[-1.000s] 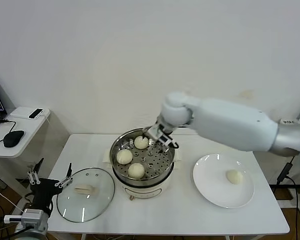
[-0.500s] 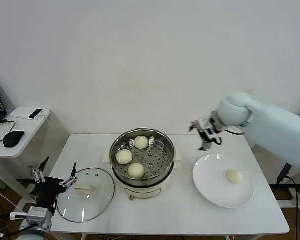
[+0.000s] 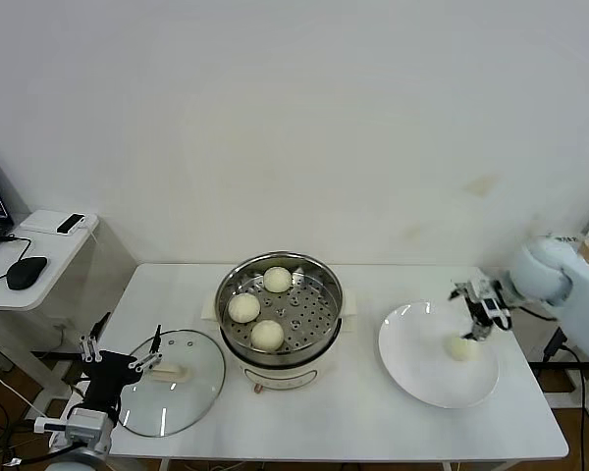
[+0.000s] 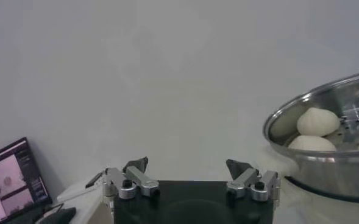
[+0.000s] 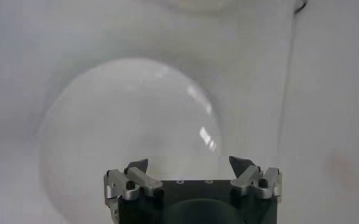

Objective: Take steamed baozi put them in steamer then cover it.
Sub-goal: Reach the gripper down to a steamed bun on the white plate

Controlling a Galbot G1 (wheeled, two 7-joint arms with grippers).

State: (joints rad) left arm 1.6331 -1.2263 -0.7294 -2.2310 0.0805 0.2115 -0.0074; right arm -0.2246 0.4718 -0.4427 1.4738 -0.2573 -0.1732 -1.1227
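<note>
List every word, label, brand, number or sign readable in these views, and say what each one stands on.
No text can be read in any view.
Laptop screen beside the table: shows window content, too small to read.
Round shiny stainless-steel steamer on its cream-white base: no brand or marking visible.
Round clear glass cover with cream-white bar handle: none visible.
Flat white round plate: none visible.
Small white device on the side table: nothing legible.

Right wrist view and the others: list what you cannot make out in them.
- Last baozi: seen on the plate in the head view; only partly visible in the right wrist view, seemingly below the right gripper.
- Steamer: cut off by the left wrist view's edge; only part of the rim and the baozi inside show.
- Cover: head view only; the left gripper overlaps its near edge.
</note>
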